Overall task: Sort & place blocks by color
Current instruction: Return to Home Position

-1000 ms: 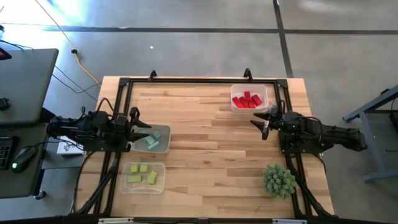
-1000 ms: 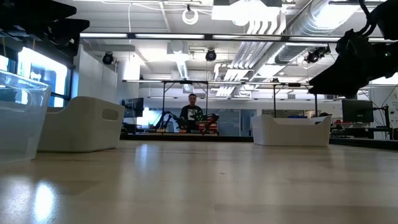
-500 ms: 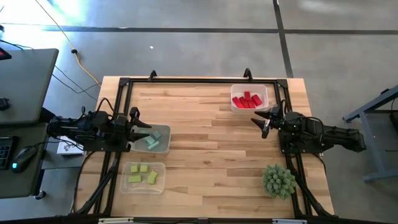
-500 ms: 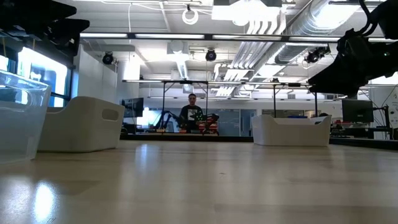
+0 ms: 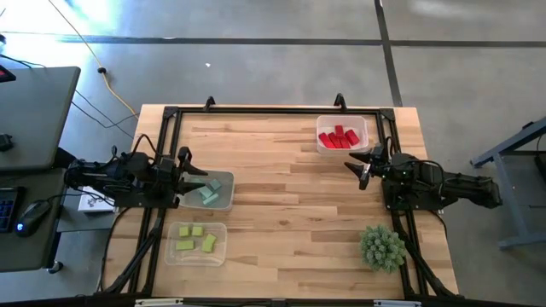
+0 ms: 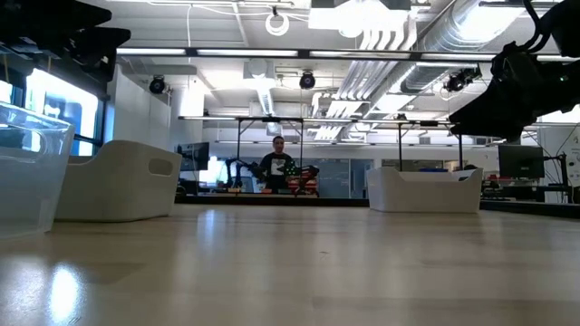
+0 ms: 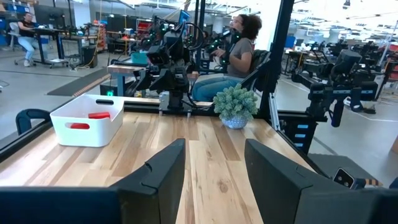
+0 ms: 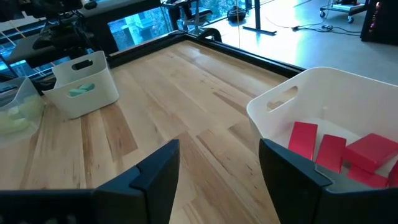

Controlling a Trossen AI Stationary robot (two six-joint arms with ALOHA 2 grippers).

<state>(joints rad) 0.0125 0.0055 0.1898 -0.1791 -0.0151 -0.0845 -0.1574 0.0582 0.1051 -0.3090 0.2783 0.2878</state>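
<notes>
Table [image 5: 281, 196], seen from above. Right rear corner: a bin [image 5: 321, 122] holding one group of blocks [image 5: 339, 137]. Left edge, midway: a second bin [image 5: 229, 203] holding another group [image 5: 209, 191]. Just in front of it: a tray [image 5: 171, 256] holding the third group [image 5: 196, 239]. Right front: the plant ball [image 5: 382, 247]. The left end effector [image 5: 198, 182] hangs over the second bin's outer side. The right end effector [image 5: 357, 170] is just in front of the rear bin, with the plant ball well in front of it.
</notes>
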